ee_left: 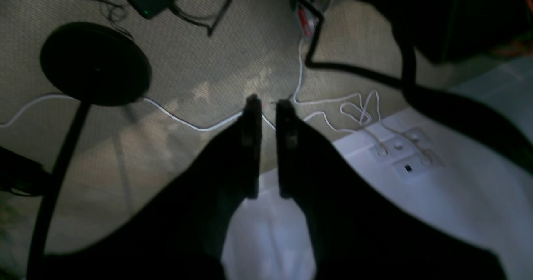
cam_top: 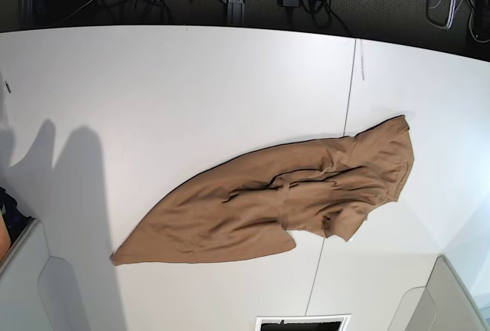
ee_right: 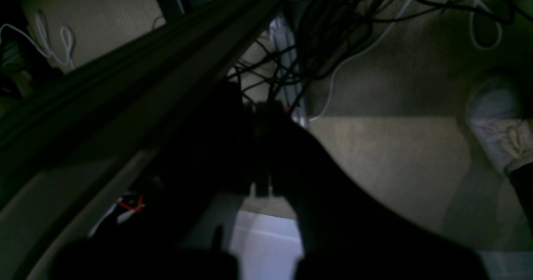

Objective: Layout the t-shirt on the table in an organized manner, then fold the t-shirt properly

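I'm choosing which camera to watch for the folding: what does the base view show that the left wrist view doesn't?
Only the base view shows the t-shirt, lying crumpled and stretched diagonally across the dark seam, with neither gripper in frame. Only the left wrist view shows the left gripper, its jaws slightly apart and holding nothing, above carpet with a white cable and a black round base. Both show the white table.

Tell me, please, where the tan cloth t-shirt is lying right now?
In the base view, the tan cloth t-shirt lies crumpled diagonally on the white table, right of centre, across the table's thin dark seam.
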You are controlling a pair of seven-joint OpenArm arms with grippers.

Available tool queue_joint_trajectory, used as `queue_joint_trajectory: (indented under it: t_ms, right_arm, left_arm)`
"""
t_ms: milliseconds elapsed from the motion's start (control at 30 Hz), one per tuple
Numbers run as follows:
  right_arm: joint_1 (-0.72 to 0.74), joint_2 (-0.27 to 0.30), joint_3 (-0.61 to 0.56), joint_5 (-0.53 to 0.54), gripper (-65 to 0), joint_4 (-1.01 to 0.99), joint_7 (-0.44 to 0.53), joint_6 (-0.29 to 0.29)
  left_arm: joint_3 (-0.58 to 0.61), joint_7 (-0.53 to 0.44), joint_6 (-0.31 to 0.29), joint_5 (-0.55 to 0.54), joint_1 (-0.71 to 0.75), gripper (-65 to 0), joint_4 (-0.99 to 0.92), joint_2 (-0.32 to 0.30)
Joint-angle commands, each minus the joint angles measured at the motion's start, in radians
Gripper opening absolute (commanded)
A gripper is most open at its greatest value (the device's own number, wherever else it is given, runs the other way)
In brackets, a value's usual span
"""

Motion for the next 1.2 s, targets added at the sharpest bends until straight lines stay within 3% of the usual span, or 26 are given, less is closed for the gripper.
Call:
queue_joint_trajectory:
  t_ms: [0, 133, 333, 500, 767, 1033, 1167]
  right_arm:
    - [-0.003, 0.005, -0.002, 0.001, -65.0, 0.006, 0.001, 0.018]
    - [-0.025, 0.020, -0.002, 0.001, -65.0, 0.012, 0.001, 0.084]
    - [-0.101, 0.066, -0.003, 0.005, -65.0, 0.076, 0.001, 0.135]
    - [-0.196, 0.105, -0.045, 0.058, -65.0, 0.171, 0.001, 0.140]
    - [-0.404, 0.140, -0.167, 0.100, -65.0, 0.444, 0.000, 0.143]
    - [-0.641, 0.187, -0.174, 0.222, -65.0, 0.853, 0.000, 0.186]
    - [-0.731, 0.239, -0.174, 0.264, -65.0, 1.075, 0.000, 0.187]
  left_arm:
    - [0.000, 0.007, -0.010, 0.002, 0.006, -58.1, 0.004, 0.002]
    - [0.000, 0.008, -0.010, 0.002, 0.024, -58.1, 0.017, 0.002]
    - [0.000, 0.008, -0.010, 0.045, 0.085, -58.1, 0.130, -0.037]
    - [0.000, 0.008, -0.010, 0.110, 0.170, -58.1, 0.313, -0.088]
    - [-0.018, 0.046, -0.010, 0.109, 0.313, -58.1, 0.600, -0.157]
    - [-0.263, 0.058, -0.013, 0.110, 0.512, -58.0, 0.964, -0.186]
    - [-0.403, 0.060, -0.075, 0.109, 0.622, -55.5, 1.194, -0.186]
